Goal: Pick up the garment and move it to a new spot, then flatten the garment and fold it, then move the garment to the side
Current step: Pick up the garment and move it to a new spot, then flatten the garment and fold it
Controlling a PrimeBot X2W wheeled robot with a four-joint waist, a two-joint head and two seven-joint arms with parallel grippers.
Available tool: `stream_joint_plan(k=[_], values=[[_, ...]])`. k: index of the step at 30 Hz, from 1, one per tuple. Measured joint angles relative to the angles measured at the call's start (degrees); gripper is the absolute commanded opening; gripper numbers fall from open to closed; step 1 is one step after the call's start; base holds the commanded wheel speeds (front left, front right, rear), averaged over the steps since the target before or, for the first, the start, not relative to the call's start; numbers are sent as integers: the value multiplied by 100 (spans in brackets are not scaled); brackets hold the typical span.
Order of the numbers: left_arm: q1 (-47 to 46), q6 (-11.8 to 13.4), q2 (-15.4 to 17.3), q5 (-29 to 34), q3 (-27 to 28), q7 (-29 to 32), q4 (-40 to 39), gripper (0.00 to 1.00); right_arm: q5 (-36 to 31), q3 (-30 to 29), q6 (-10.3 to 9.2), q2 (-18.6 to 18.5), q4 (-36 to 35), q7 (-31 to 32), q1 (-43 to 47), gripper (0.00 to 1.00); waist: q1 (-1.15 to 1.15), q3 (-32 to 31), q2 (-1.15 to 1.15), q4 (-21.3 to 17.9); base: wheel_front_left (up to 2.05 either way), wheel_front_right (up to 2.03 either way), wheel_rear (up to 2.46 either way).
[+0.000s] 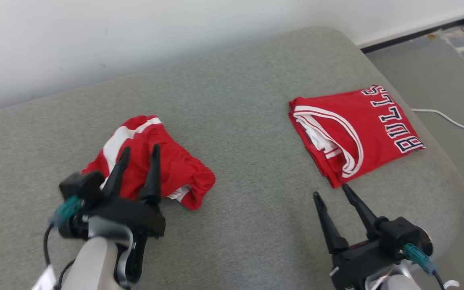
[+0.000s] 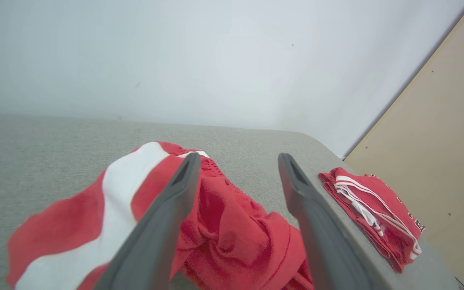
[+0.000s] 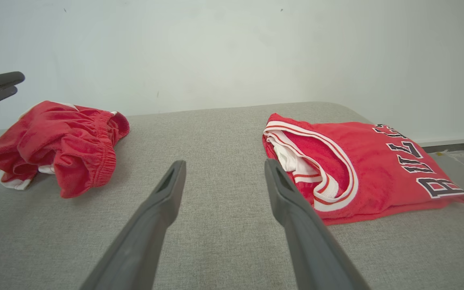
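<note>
I find the crumpled red shorts with a white stripe (image 1: pixel 183 169) heaped on the grey fabric-covered surface (image 1: pixel 236 100), left side; left gripper (image 1: pixel 141 148) hangs over them, jaws spread, holding nothing; right gripper (image 1: pixel 330 190) likewise spread, empty; I recommend pinching opposite waistband corners to flatten evenly.

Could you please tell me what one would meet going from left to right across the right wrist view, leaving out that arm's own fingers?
left gripper → crumpled red garment → folded Bulls jersey
</note>
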Motion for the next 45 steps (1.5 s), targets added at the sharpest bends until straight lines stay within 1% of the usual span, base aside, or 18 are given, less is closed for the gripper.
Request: stream_joint_plan(k=[2,4,6,9,14,17,21,22,24,30,37,43,45], values=[[257,43,-18,60,62,-497,-144,100,-21,-149,0,-42,-25,0,88,100,0,-52,0,108,0,0,0],[531,94,7,189,146,-709,-368,100,-37,-305,0,-91,-56,0,181,100,-1,-122,0,242,0,0,0],[827,141,84,459,198,-770,-630,100,-60,-453,0,-131,-94,0,267,100,-1,-209,0,397,0,0,0],[1326,244,152,872,559,-782,-1327,100,-88,-628,0,-194,-158,8,389,100,-1,-351,0,638,0,0,0],[2301,238,120,1405,902,-790,-2022,100,-135,-836,0,-237,-266,36,526,100,-2,-555,0,1023,0,0,0],[2699,135,93,1499,1111,-789,-2095,100,-140,-845,0,-235,-309,63,599,100,-2,-664,-1,1238,0,0,0],[3114,121,14,1658,1151,-793,-2119,100,-143,-751,0,-218,-298,121,689,100,-2,-791,-1,1490,0,0,0],[3175,56,13,1706,1184,-794,-2094,100,-140,-678,0,-209,-254,146,731,100,-2,-849,-1,1596,0,0,0],[3244,29,-4,1717,1227,-793,-2038,100,-125,-579,0,-200,-199,189,764,100,-2,-903,0,1684,0,0,0],[3343,-21,-47,1712,1330,-793,-2007,100,-77,-480,0,-202,-116,197,778,100,-2,-1021,-1,1832,0,0,0],[3340,-57,-68,1712,1283,-793,-2026,100,-77,-488,0,-250,-142,214,736,100,-2,-1003,0,1833,0,0,0],[3316,-5,-71,1671,1165,-793,-2030,100,-78,-500,0,-270,-171,243,692,100,-1,-991,-1,1850,0,0,0],[3318,38,-75,1650,1137,-793,-2053,100,-79,-412,0,-289,-169,300,609,100,-1,-975,0,1845,0,0,0]])
